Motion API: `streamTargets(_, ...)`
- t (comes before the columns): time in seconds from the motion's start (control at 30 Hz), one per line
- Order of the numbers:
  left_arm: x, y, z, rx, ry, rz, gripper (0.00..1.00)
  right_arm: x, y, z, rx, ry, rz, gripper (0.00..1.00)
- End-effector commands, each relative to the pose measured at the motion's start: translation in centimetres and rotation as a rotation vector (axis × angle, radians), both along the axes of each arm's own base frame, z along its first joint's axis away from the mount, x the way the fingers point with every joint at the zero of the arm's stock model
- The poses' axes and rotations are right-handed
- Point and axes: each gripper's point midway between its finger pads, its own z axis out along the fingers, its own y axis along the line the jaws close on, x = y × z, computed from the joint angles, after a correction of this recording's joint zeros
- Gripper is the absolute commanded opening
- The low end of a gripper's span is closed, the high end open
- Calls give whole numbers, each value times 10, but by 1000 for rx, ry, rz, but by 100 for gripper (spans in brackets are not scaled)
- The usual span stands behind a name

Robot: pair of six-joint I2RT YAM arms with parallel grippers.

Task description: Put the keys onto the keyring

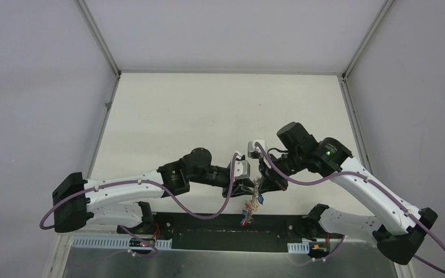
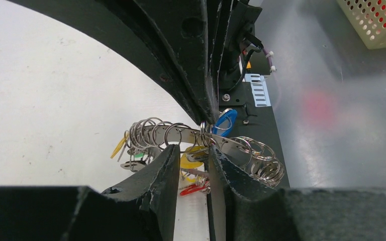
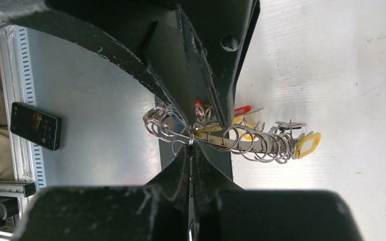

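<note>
1. My right fingers [image 3: 173,170] are pressed together on the wire of the keyring [image 3: 241,140]. They pinch it partway along its row of small silver rings.
2. My left fingers [image 2: 163,173] stand a little apart. The keyring crosses just over their tips, and a yellow tag [image 2: 191,161] and a red tag [image 2: 193,189] hang in the gap between them. I cannot tell if these fingers press on anything.
3. In the top view, both pairs of fingers meet tip to tip in the middle. The keyring is up in the air between them, over the near edge of the worktop [image 1: 208,116].
4. The keys [image 1: 247,217] hang down in a bunch under the place where the fingers meet.
5. In the left wrist view, a blue tag [image 2: 224,121] lies just beside the tips of my right fingers, which come down from above.
6. In the right wrist view, a second yellow tag [image 3: 306,144] sits at the far end of the row of rings, and a small silver key is just beside it.
</note>
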Motion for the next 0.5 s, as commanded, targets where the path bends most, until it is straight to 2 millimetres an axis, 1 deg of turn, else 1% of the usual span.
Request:
streamTargets(0.0,-11,-8,39,-119,-28,-53,27,0,11,18,98,-28,24,0)
streamTargets(0.1,-12,-8,42,-127,-33,-58,26,1,11,17,95,-25,22,0)
streamTargets(0.3,-13,-5,49,-145,-53,-57,33,1,9,14,87,-30,14,0)
streamTargets(0.47,-14,3,56,-172,-68,-44,32,3,9,15,95,-50,9,0)
